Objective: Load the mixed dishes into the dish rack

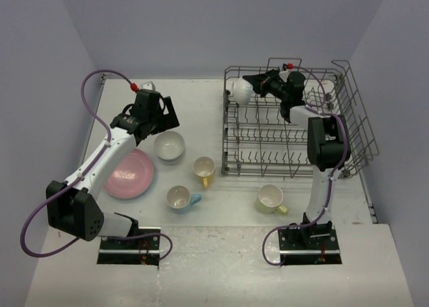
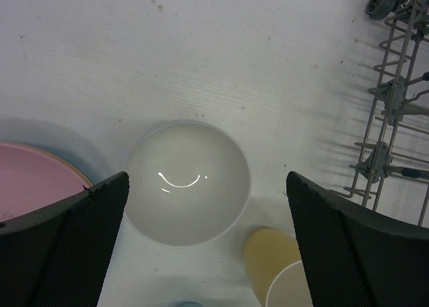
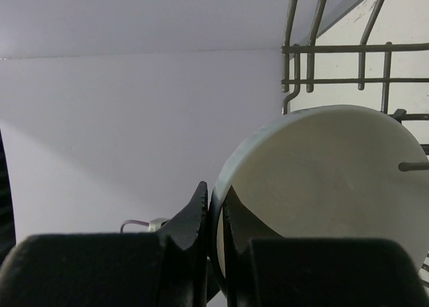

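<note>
A small white bowl [image 1: 241, 89], plain and glossy, is tipped on edge over the dish rack's [image 1: 261, 136] far left corner, its rim pinched by the closed right gripper [image 3: 214, 200]. It seems not yet seated among the tines. Left of the rack lie a second bowl [image 1: 169, 146] under the wide-open left gripper [image 2: 208, 186], a pink plate [image 1: 127, 176] and two mugs [image 1: 204, 167], with a third in front. Most of the loading remains.
</note>
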Tool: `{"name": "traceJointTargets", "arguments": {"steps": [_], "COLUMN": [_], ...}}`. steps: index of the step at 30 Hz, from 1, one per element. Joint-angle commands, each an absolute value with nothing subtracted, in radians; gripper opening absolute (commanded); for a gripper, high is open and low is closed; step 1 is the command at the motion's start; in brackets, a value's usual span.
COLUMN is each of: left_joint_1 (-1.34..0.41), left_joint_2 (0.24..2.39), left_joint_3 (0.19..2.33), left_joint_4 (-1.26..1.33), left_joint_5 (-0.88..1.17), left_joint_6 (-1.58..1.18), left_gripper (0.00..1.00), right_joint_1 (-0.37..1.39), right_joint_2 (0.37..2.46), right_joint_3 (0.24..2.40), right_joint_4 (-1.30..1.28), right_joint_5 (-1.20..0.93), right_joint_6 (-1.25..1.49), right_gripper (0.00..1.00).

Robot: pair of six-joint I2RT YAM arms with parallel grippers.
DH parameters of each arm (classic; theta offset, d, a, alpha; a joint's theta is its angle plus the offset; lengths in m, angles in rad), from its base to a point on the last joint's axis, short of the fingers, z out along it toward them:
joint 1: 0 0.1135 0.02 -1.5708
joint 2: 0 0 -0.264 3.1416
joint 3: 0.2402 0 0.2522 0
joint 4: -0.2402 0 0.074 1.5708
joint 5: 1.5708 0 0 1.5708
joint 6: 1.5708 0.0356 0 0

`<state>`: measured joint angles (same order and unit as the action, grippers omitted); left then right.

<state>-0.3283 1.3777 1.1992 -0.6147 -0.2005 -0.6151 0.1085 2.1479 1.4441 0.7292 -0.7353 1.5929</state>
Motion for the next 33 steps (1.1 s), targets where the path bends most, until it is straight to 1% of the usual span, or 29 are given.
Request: {"name": "traceJointTargets", "arguments": {"steps": [1, 9, 11, 14, 15, 18, 20, 23, 26, 27, 28, 29, 31, 32, 33], "left_joint_1": [-0.322, -0.322, -0.322, -0.322, -0.322, -0.322, -0.322, -0.322, -0.322, -0.322, -0.322, -0.322, -0.322, -0.322, -0.322], "left_joint_2": [1.381, 1.379, 1.373, 1.373, 1.371, 1.368, 1.364, 1.351, 1.339, 1.339, 1.341, 1.342, 1.348, 1.348, 1.35], "left_joint_3": [1.201, 1.195, 1.19, 1.184, 1.184, 1.178, 1.175, 1.169, 1.163, 1.161, 1.163, 1.163, 1.169, 1.169, 1.169], "left_joint_4": [-0.581, -0.6, -0.601, -0.601, -0.604, -0.612, -0.62, -0.621, -0.623, -0.629, -0.646, -0.656, -0.692, -0.701, -0.716], "left_joint_5": [-0.21, -0.222, -0.224, -0.222, -0.222, -0.224, -0.233, -0.233, -0.244, -0.251, -0.259, -0.276, -0.304, -0.311, -0.319], "left_joint_6": [-0.637, -0.644, -0.644, -0.646, -0.646, -0.647, -0.652, -0.653, -0.653, -0.657, -0.664, -0.667, -0.681, -0.687, -0.692], "left_gripper": [1.0, 1.0, 1.0, 1.0, 1.0, 1.0, 1.0, 1.0, 1.0, 1.0, 1.0, 1.0, 1.0, 1.0, 1.0], "right_joint_1": [0.144, 0.152, 0.152, 0.152, 0.152, 0.147, 0.146, 0.146, 0.146, 0.146, 0.146, 0.146, 0.146, 0.146, 0.146], "right_joint_2": [2.103, 2.082, 2.085, 2.085, 2.077, 2.057, 2.036, 1.997, 1.95, 1.938, 1.924, 1.913, 1.879, 1.865, 1.835], "right_joint_3": [1.422, 1.281, 1.252, 1.243, 1.236, 1.224, 1.218, 1.239, 1.238, 1.238, 1.239, 1.242, 1.243, 1.239, 1.233], "right_joint_4": [0.79, 0.874, 0.893, 0.907, 0.905, 0.891, 0.874, 0.737, 0.666, 0.641, 0.612, 0.577, 0.488, 0.444, 0.413], "right_joint_5": [-0.667, -0.621, -0.62, -0.621, -0.618, -0.612, -0.606, -0.603, -0.588, -0.578, -0.566, -0.546, -0.522, -0.497, -0.476], "right_joint_6": [1.617, 1.598, 1.601, 1.585, 1.577, 1.54, 1.507, 1.413, 1.349, 1.335, 1.315, 1.277, 1.252, 1.224, 1.209], "right_gripper": [0.0, 0.0, 0.05, 0.25, 0.39, 0.55, 0.58, 0.63, 0.7, 0.77, 0.8, 0.87, 0.96, 0.99, 0.99]}}
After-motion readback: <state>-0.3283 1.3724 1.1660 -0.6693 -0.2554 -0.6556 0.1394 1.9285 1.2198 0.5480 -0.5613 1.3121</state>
